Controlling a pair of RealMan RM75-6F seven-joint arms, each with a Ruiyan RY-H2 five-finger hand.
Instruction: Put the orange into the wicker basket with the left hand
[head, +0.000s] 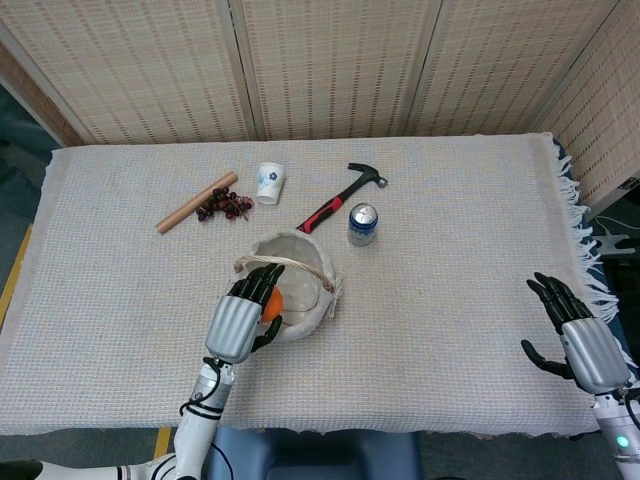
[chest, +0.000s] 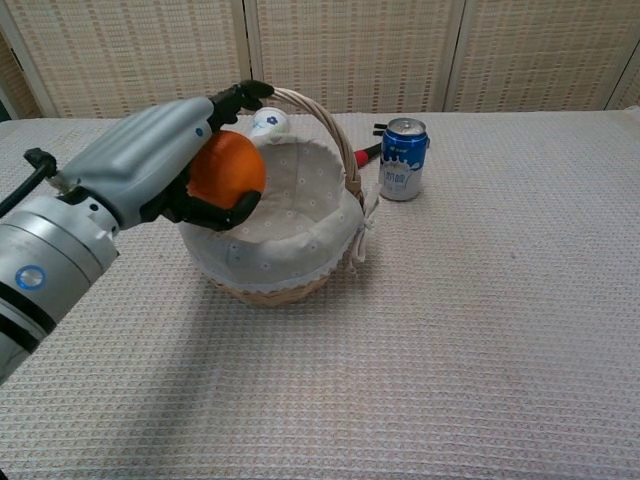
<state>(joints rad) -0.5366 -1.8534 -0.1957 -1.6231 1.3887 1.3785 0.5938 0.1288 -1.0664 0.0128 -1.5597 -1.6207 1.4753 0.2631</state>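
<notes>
Over the wicker basket, the left robot hand grips the orange, hiding its left side.

**Table surface and contents**

Table covered by pale woven cloth, fringed at right edge. On it: wicker basket with white liner, blue drink can, red-handled hammer, paper cup, wooden dowel, dark berries.
</notes>
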